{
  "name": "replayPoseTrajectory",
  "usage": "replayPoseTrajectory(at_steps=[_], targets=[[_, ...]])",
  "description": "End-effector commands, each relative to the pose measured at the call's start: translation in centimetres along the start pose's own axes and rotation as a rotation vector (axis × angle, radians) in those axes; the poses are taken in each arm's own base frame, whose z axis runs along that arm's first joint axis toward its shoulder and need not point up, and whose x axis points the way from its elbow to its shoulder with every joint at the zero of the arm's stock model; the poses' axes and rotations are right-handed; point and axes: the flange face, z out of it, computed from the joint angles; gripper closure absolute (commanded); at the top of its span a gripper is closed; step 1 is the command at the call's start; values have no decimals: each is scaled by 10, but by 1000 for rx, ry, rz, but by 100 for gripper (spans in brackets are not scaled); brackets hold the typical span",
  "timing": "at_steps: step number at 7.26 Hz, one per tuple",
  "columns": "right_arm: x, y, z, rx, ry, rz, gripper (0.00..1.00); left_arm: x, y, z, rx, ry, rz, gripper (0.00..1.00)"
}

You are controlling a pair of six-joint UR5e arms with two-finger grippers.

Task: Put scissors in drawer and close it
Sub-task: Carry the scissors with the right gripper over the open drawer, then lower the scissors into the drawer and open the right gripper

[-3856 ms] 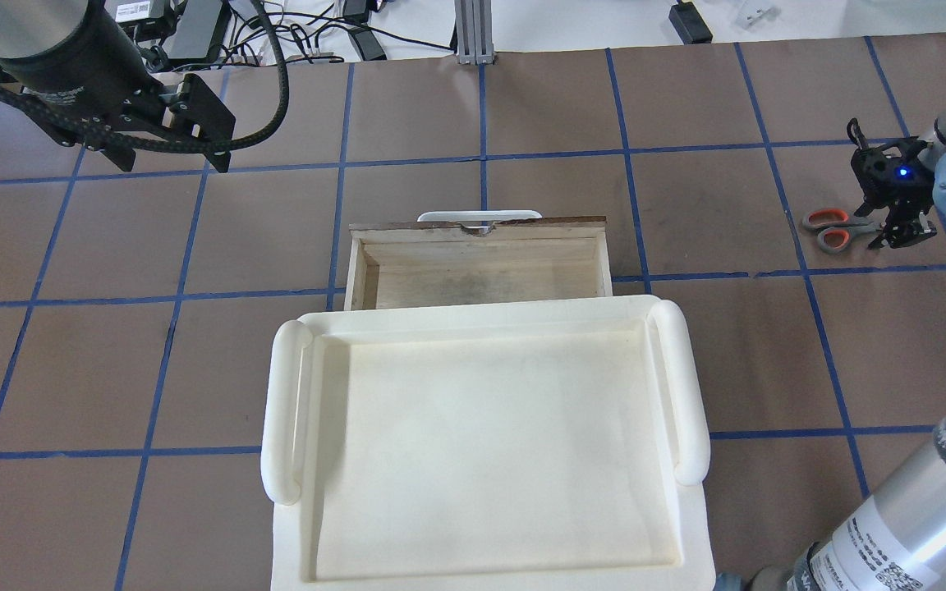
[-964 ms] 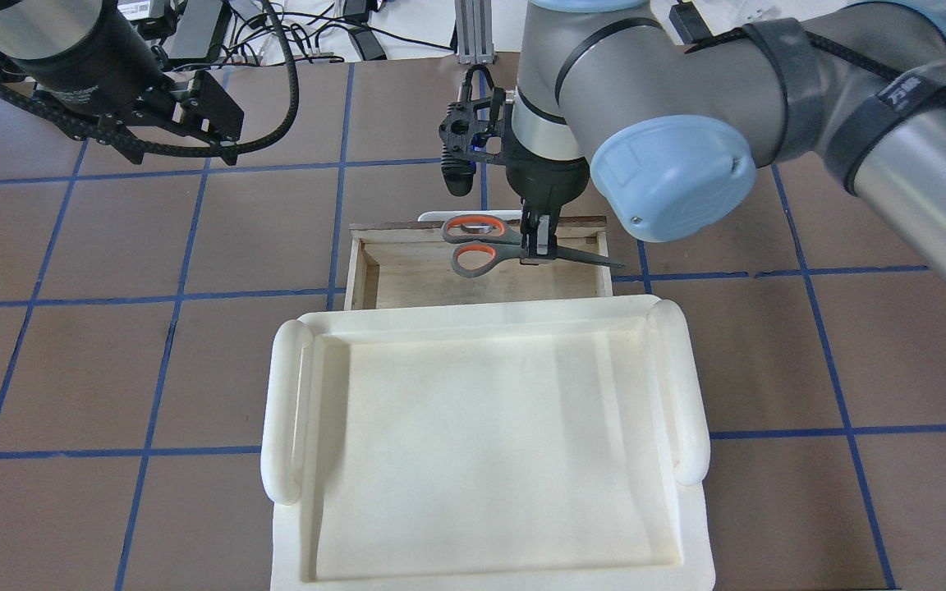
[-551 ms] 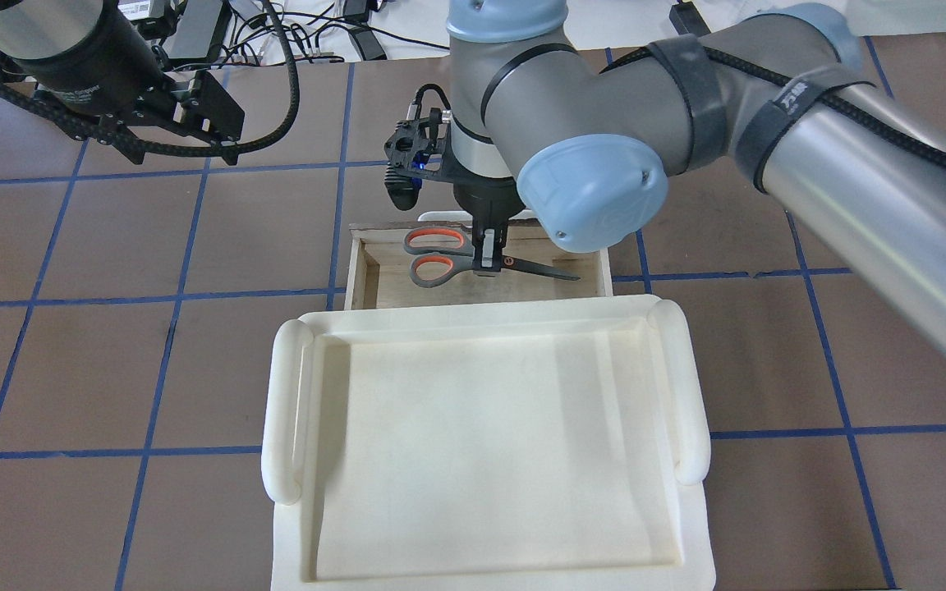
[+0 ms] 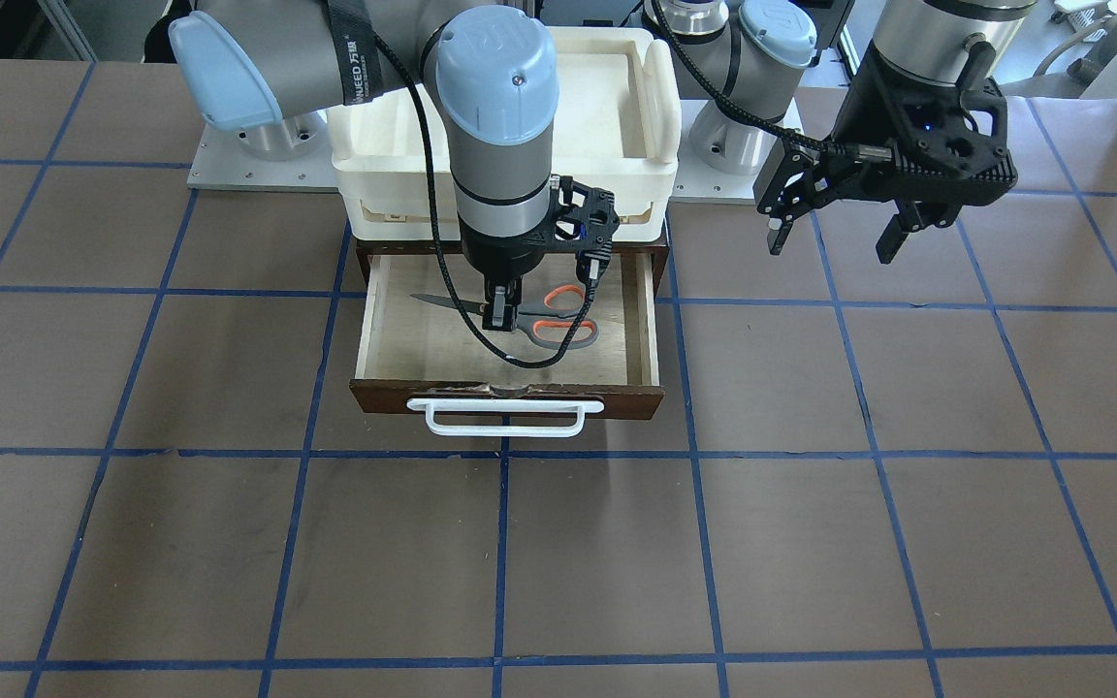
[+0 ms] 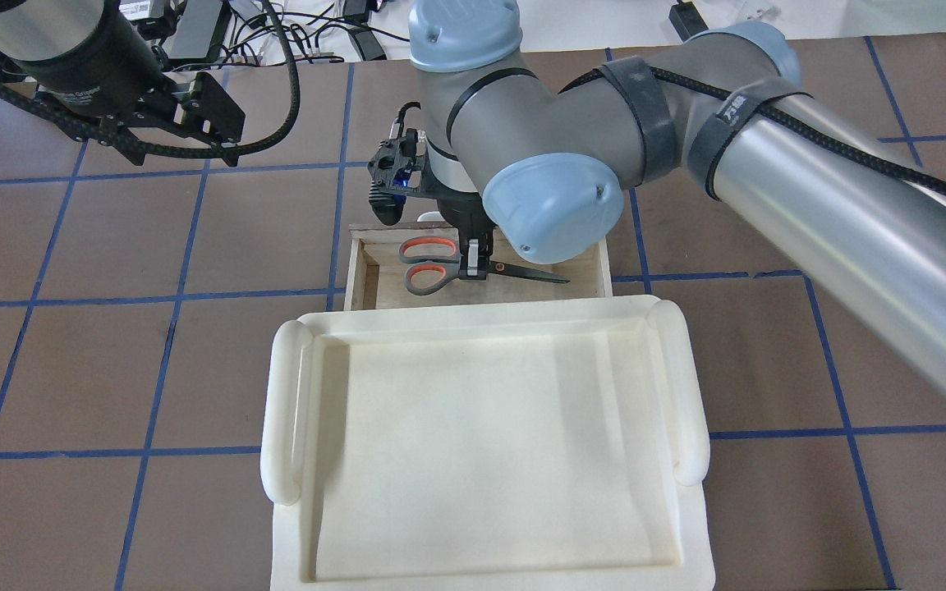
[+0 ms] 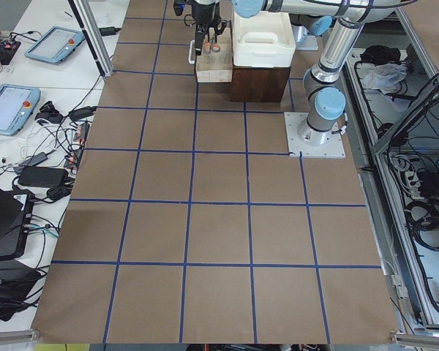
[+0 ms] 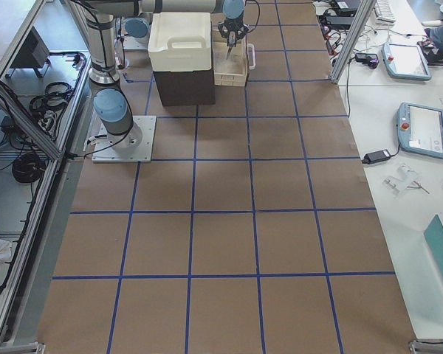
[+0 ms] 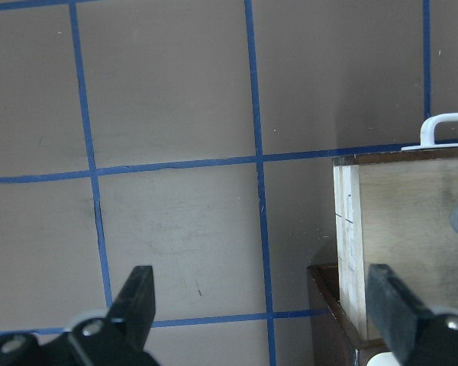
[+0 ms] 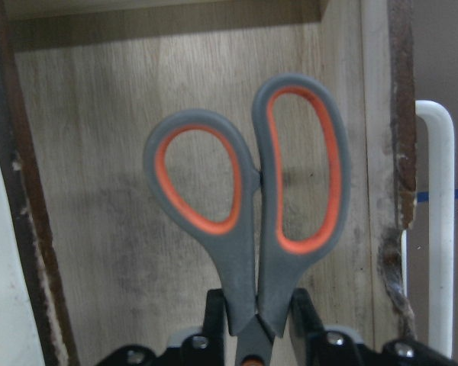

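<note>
The scissors, with grey handles lined orange-red, are over the open wooden drawer, blades pointing to the robot's right. My right gripper is shut on them near the pivot and holds them above the drawer's floor. The right wrist view shows the scissors' handle loops over the pale drawer floor, clamped between the gripper's fingers. My left gripper is open and empty, hovering beside the drawer on the robot's left; its wrist view shows the drawer's corner.
A white plastic tray sits on top of the dark brown cabinet behind the drawer. The drawer's white bar handle faces away from the robot. The brown table has a blue tape grid.
My right arm carried the scissors from the table's right side to over the drawer, then shifted them leftward and lower. The left arm barely moved.
</note>
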Motion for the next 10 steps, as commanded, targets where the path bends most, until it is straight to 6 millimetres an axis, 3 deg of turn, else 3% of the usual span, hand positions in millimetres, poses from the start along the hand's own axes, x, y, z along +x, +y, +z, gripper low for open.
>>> replayPoseTrajectory(at_steps=[1, 3, 4, 5, 7, 8, 9, 10], targets=[[1, -2, 2, 4, 4, -1, 85, 0, 0, 0, 0, -1, 6, 0], [-1, -3, 5, 1, -2, 3, 32, 0, 4, 5, -9, -3, 7, 0], [0, -2, 6, -9, 2, 1, 14, 0, -1, 7, 12, -3, 7, 0], [-3, 1, 2, -14, -6, -2, 5, 1, 0, 10, 32, -3, 12, 0], [-3, 8, -10, -13, 1, 10, 1, 0, 0, 12, 34, -7, 6, 0], [-5, 28, -45, 20, 41, 47, 1, 0, 1, 12, 34, -7, 9, 0], [0, 60, -71, 25, 70, 103, 1, 0, -3, 10, 34, -2, -11, 0], [4, 103, -96, 32, 63, 186, 1, 4, -11, 22, 18, 0, -41, 0]])
